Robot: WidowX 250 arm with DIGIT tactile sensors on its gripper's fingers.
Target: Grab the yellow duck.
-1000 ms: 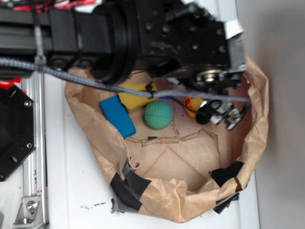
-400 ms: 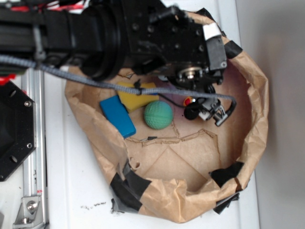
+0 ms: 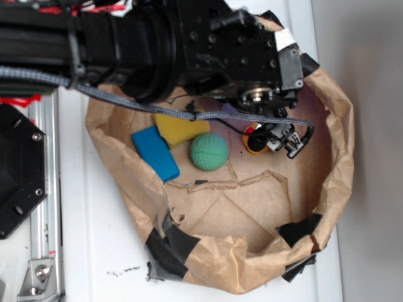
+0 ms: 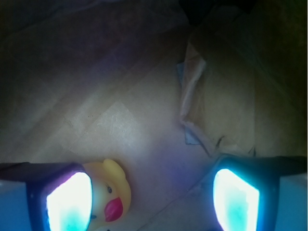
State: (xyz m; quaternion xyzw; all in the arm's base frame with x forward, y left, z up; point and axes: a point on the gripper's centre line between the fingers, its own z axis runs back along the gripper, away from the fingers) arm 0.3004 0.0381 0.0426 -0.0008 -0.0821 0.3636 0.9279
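The jaws stand wide apart, gripping nothing; the gripper (image 4: 153,199) sits low inside the brown paper bag (image 3: 337,157). The yellow duck (image 4: 109,197), rounded, glossy yellow with a red beak and a small dark eye, lies against the left finger (image 4: 67,202). The green ball (image 3: 209,151) rests nearby.

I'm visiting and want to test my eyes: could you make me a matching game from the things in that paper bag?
Things:
1. ball
2. flat block
3. foam wedge
4. duck

Descriptions:
A. blue, nearest the bag's left wall
B. yellow, partly under the arm
C. green, near the middle
D. yellow with a red beak, at the gripper

Pairs: 1-C, 2-A, 3-B, 4-D
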